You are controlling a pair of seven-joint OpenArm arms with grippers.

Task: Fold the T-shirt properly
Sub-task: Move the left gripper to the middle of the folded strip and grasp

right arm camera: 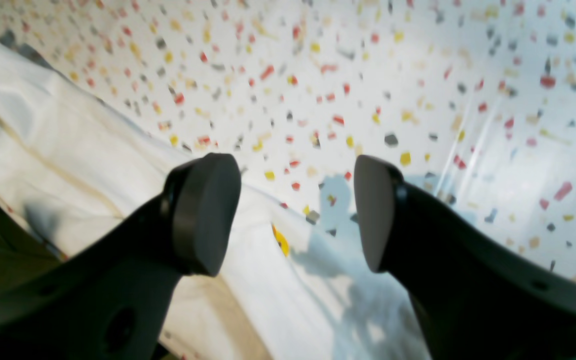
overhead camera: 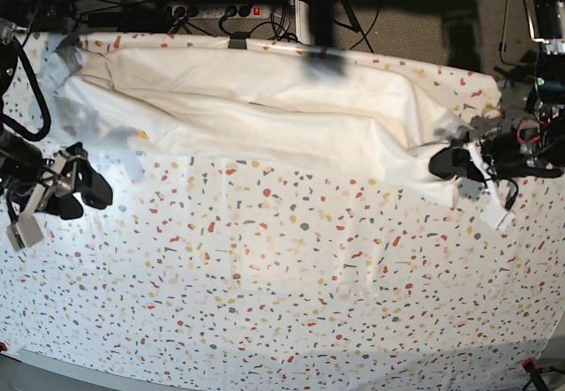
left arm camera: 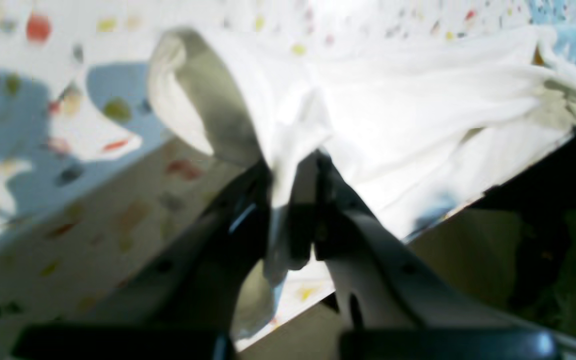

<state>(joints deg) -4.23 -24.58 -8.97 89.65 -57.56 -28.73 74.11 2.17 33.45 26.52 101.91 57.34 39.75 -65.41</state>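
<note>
The white T-shirt [overhead camera: 265, 113] lies bunched and creased along the far part of the speckled table cover [overhead camera: 282, 276], plain side up. My left gripper [overhead camera: 448, 162] is at the shirt's right end. In the left wrist view it [left arm camera: 293, 195] is shut on a pinched fold of the shirt [left arm camera: 418, 120] and lifts it off the cover. My right gripper [overhead camera: 91, 188] is open and empty, just off the shirt's left end. In the right wrist view it [right arm camera: 290, 215] hovers over the shirt's edge [right arm camera: 68, 150], where a bit of yellow print [right arm camera: 280, 241] peeks out.
A power strip and cables [overhead camera: 221, 10] lie beyond the table's far edge. The table's far edge [left arm camera: 468, 200] runs close beside my left gripper, with dark floor past it. The speckled cover [right arm camera: 418, 75] stretches across the near half of the table.
</note>
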